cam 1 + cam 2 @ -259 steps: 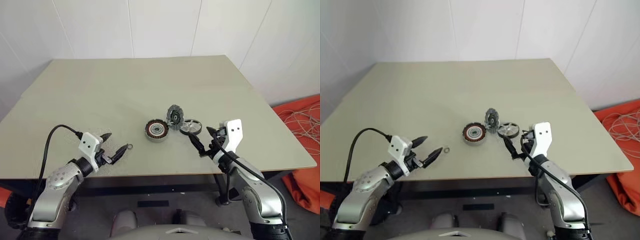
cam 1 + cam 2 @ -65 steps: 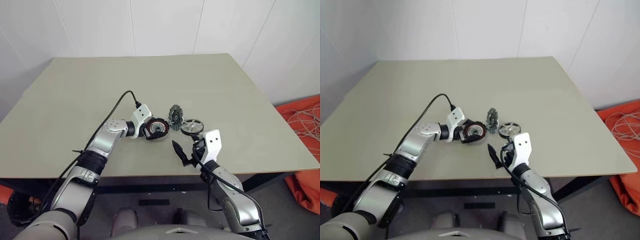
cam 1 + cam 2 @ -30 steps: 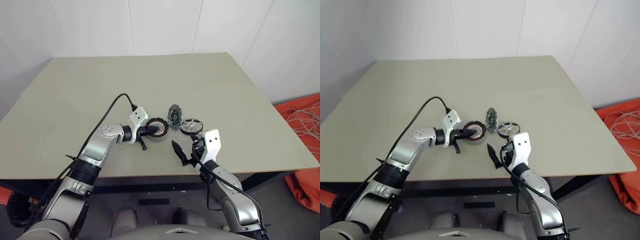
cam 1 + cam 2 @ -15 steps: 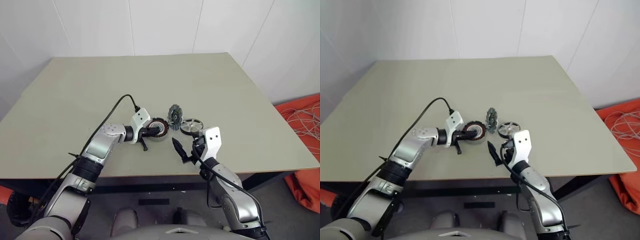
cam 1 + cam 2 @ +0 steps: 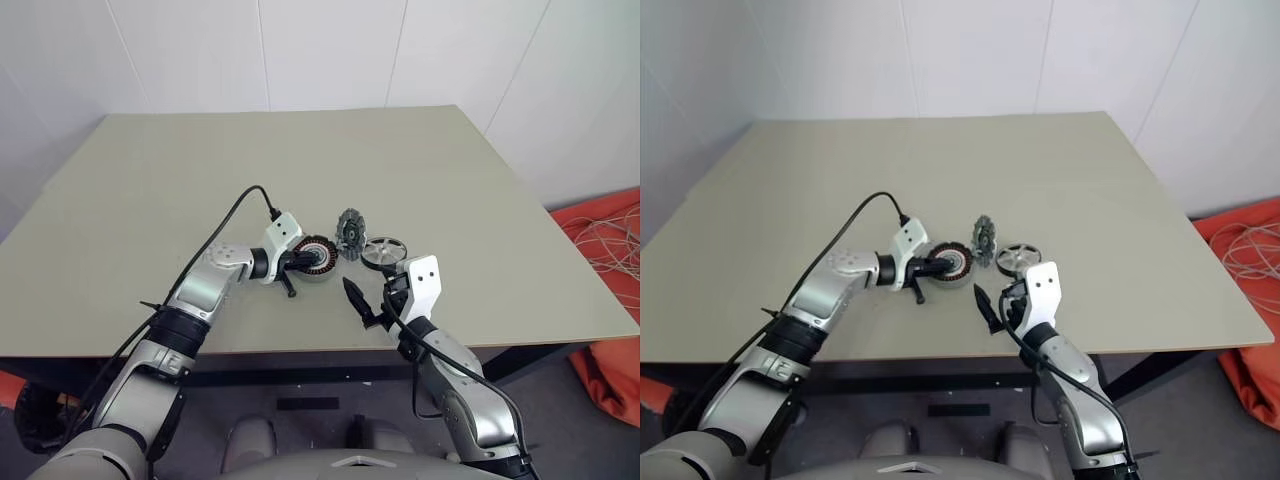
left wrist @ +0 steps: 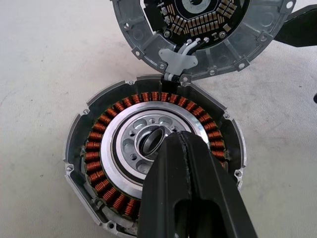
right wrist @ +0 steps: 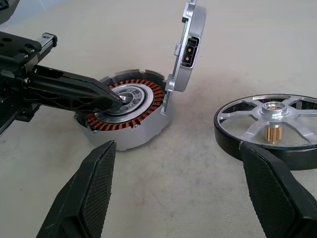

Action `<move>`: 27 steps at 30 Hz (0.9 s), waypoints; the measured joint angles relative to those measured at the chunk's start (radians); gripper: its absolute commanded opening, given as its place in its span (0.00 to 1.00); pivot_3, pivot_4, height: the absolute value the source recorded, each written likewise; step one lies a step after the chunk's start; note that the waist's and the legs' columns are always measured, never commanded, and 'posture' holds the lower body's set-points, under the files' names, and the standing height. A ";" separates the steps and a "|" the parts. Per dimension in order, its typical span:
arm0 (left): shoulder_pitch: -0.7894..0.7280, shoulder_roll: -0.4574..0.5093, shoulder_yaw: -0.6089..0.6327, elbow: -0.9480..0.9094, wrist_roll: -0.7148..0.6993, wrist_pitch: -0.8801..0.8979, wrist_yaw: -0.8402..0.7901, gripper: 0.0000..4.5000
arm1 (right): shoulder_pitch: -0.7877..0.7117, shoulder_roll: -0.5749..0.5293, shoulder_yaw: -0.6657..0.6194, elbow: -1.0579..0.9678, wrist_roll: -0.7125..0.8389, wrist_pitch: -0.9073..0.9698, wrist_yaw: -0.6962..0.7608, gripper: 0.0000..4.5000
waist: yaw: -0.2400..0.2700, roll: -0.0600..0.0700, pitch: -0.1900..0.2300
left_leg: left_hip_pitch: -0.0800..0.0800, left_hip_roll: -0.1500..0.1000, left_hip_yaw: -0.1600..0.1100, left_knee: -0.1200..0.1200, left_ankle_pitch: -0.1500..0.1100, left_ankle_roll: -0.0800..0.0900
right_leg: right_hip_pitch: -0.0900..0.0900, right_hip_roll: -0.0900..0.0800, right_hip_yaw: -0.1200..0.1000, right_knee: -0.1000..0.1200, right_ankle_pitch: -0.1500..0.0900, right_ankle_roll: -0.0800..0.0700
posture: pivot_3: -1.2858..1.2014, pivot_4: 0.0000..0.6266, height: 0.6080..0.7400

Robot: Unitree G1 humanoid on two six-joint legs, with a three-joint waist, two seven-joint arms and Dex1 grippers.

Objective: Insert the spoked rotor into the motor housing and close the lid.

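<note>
- Head view: motor housing [image 5: 317, 257] lies flat on the surface [image 5: 200, 180], near the front edge; lid [image 5: 350, 233] stands upright just beside it, on the far right. Spoked rotor [image 5: 382, 252] lies flat right of the lid, apart from the housing.
- Left tool [image 5: 303, 262] reaches over the housing, fingers pressed together, tips at its centre.
- Right tool [image 5: 362, 300] hovers near the front edge, spread wide, holding nothing.
- Left wrist view: tips rest at a small dark ring [image 6: 150, 141] tilted in the hub.
- Right wrist view: rotor untouched, lid up.
</note>
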 measured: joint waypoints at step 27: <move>-0.006 -0.012 0.043 -0.045 -0.034 0.036 0.067 0.00 | -0.008 -0.003 0.010 -0.006 -0.001 0.015 -0.006 1.00 | 0.002 0.000 0.000 | -0.001 0.000 0.000 0.001 0.000 0.000 | 0.000 0.000 0.000 0.000 0.000 0.000 | 0.52 0.00 1.00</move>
